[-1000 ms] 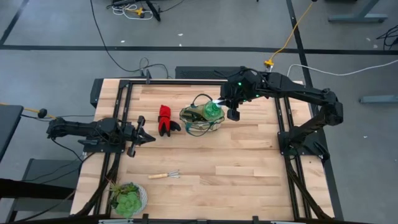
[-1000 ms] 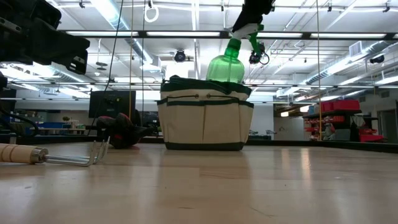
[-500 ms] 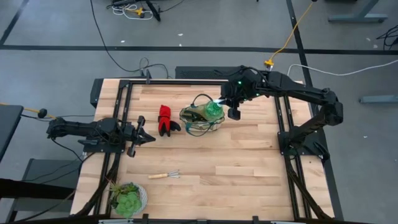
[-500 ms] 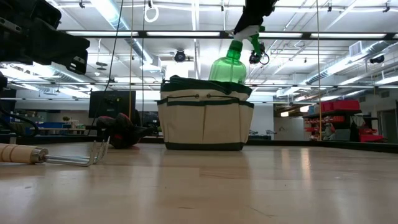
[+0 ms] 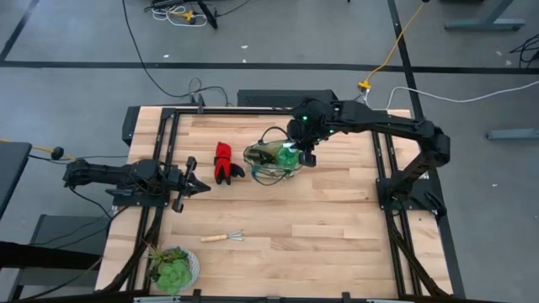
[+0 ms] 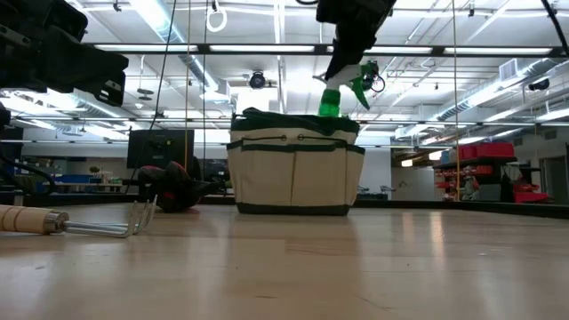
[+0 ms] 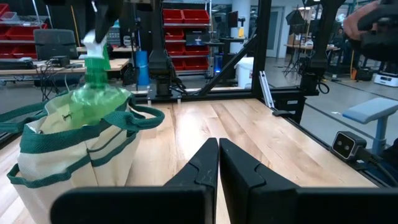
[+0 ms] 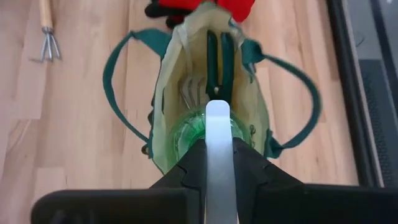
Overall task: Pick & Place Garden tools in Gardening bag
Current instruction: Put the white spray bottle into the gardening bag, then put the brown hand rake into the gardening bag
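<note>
A: The spray bottle (image 6: 331,98) is down! A second ago its green body stood well clear of the rim; now only the neck and white nozzle poke out of the gardening bag (image 6: 294,165).

B: And the right gripper (image 8: 217,163) has come over the bag's mouth with it. Fingers clamped on the nozzle, bottle hanging straight beneath them.

A: So this item is nearly placed. I'd judge a release is all that's left, not yet done.

B: Look below the gripper, inside the bag. One pair of green-handled pruning shears (image 8: 218,58) lying just past the bottle, and a metal-pronged tool (image 8: 191,91) beside them; I can't tell which tool it is.

A: Count it up then: one bottle going in, one pair of shears inside, one pronged tool inside.

B: Outside, beyond the bag from the gripper, the red-and-black gloves (image 5: 225,162) lie in one bundle right beside the bag. I can't split them into a pair.

A: Farther off again, one wooden-handled mini rake (image 5: 224,237), well apart from the gripper, alone on the table (image 5: 337,227).

B: So two items still out, by my reckoning. One bag, two arms.

A: The left gripper (image 7: 218,163) waits far across from the right one, fingers pressed together, holding nothing.

B: One succulent pot (image 5: 173,268) at the near corner.
</note>
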Tool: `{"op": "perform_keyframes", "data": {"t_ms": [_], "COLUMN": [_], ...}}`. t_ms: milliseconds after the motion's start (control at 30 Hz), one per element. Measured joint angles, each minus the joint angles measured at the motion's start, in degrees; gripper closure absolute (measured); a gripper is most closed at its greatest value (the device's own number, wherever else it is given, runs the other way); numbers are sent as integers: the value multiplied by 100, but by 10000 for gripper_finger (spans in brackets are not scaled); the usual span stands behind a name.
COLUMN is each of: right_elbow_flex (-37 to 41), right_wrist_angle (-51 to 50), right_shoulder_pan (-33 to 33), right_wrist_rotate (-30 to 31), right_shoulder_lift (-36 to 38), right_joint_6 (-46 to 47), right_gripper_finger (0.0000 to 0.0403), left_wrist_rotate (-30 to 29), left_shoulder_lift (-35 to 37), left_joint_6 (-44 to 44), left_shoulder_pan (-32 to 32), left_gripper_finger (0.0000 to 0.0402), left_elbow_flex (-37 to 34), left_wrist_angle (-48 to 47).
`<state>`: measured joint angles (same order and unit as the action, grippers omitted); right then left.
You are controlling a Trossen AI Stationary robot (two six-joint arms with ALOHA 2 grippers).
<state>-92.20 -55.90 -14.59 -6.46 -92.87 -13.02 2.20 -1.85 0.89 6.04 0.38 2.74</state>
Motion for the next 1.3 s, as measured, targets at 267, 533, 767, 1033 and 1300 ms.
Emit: {"op": "perform_keyframes", "data": {"t_ms": [267,533,767,1033,1300], "right_elbow_flex": [0,0,0,0,0], "right_wrist_angle": [-89,-188,-201,-197,-160], "right_shoulder_pan": [-2,-35,-33,-37,-37], "right_wrist_rotate": [140,146,149,151,153], "right_shoulder_lift": [-89,-89,-89,-87,-82], "right_joint_6": [-100,-74,-59,51,159], "right_gripper_finger": [359,359,359,321,254], "left_wrist_rotate": [0,0,0,0,0], "left_shoulder_lift": [-2,0,0,-1,0], "left_joint_6": [-2,-1,0,0,0], "left_shoulder_pan": [0,0,0,0,-1], "left_gripper_finger": [381,381,381,381,381], "left_elbow_flex": [0,2,0,1,1], "left_wrist_angle": [0,0,0,0,0]}}
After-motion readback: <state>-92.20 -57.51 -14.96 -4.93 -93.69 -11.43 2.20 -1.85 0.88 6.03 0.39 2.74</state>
